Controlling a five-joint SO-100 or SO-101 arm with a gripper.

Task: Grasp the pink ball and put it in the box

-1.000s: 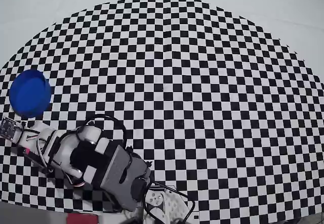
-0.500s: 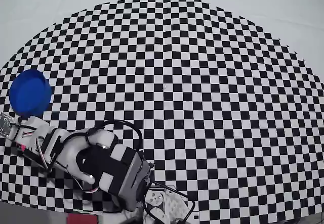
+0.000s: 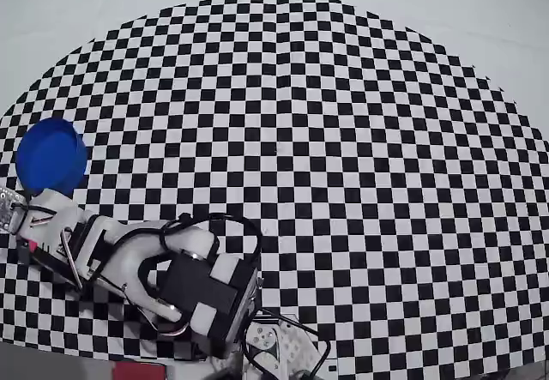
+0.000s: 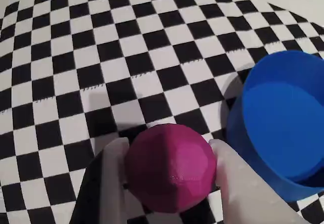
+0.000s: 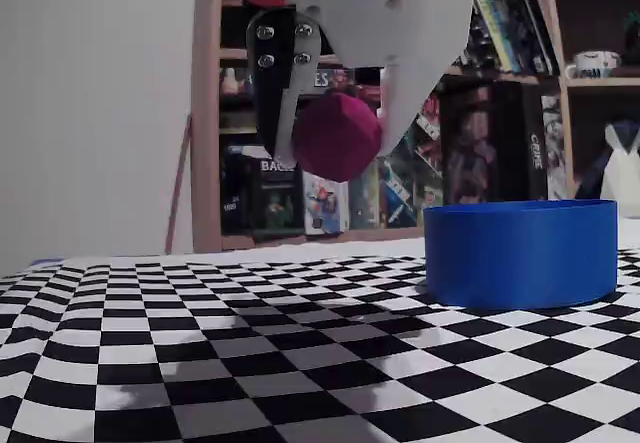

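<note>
Ball (image 5: 337, 135) sits pinched in the jaws, upper centre in the fixed view, above-left of the box (image 5: 520, 251)

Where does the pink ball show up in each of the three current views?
Overhead view: not visible; the arm covers that spot.
Wrist view: pink ball at bottom centre, between the gripper fingers.
Fixed view: pink ball at upper centre, held above the mat.
Shared landmark: the box, close beside the ball.

Legible text appears only in the fixed view: "BACK" on a dark box (image 5: 262, 198) standing on the bookshelf (image 5: 208, 113).
</note>
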